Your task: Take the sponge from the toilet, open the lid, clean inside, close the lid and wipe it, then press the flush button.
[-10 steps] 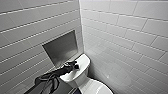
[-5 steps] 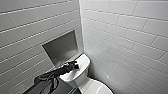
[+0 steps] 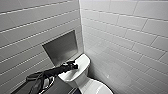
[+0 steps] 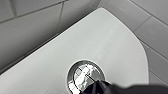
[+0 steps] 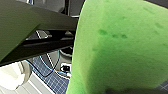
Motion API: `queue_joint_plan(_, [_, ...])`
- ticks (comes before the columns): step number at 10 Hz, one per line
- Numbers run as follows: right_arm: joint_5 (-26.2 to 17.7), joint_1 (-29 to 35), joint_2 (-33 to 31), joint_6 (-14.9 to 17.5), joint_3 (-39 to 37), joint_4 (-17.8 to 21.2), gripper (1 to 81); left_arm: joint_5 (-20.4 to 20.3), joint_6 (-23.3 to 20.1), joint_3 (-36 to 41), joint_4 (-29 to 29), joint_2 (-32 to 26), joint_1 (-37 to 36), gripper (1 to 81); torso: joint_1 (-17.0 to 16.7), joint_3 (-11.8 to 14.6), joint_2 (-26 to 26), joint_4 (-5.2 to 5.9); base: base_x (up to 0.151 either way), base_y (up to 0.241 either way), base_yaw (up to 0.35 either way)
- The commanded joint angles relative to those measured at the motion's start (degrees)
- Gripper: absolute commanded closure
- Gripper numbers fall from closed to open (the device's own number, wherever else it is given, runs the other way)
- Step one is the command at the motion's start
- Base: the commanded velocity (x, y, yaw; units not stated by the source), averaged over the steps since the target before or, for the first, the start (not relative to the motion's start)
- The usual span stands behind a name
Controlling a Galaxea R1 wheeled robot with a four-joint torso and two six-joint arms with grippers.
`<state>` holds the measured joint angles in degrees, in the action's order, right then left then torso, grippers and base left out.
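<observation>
The white toilet [image 3: 83,80] stands in the tiled corner, its lid [image 3: 101,89] down at the lower edge of the head view. My left arm reaches across the tank top, and the left gripper [image 3: 75,66] sits over its middle. In the left wrist view the round flush button [image 4: 83,72] with its metallic ring lies in the flat white tank top. The dark tip of the left gripper [image 4: 100,87] is shut and right at the button's edge. The bright green sponge [image 5: 120,50] looms large in the right wrist view, held in the right gripper.
A grey recessed niche [image 3: 61,47] is set in the left wall just behind the tank. White tiled walls meet in a corner [image 3: 80,30] close beside the toilet. A blue grid-patterned floor [image 5: 53,80] with cables shows below the right arm.
</observation>
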<state>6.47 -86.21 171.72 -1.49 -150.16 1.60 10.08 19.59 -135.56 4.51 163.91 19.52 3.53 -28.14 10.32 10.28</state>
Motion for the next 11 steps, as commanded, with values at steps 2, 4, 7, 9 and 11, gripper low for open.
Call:
queue_joint_plan(2, [-3.92, -0.15, 0.32, 0.17, 0.67, -0.45, 81.1, 0.11, 3.35, 19.80, -1.70, -14.05, -9.36, 81.1, 0.00, 0.00, 0.00, 0.00, 0.000, 0.000, 0.000])
queue_joint_plan(4, [-4.01, -0.24, 0.32, 0.17, 0.50, -0.45, 81.1, -2.43, 5.02, 26.66, -1.79, -20.38, -9.36, 81.1, 0.00, 0.00, 0.00, 0.00, 0.000, 0.000, 0.000])
queue_joint_plan(7, [-4.10, 0.46, 0.41, 0.09, 0.41, -0.28, 81.1, -4.37, 5.72, 40.86, -1.61, -31.34, -8.14, 81.1, 0.00, 0.00, 0.00, -0.02, 0.000, 0.000, 0.000])
queue_joint_plan(9, [-4.27, 1.08, 0.49, 0.17, 0.41, -0.36, 81.1, -4.28, 5.55, 49.05, -0.99, -36.79, -1.30, 81.1, 0.00, 0.00, 0.00, -0.02, 0.000, 0.000, 0.000])
queue_joint_plan(11, [-4.28, 1.61, 0.32, 0.08, 0.41, -0.10, 81.1, -4.37, 4.94, 51.79, -0.82, -40.31, 6.98, 81.1, 0.00, 0.00, 0.00, -0.02, 0.000, 0.000, 0.000])
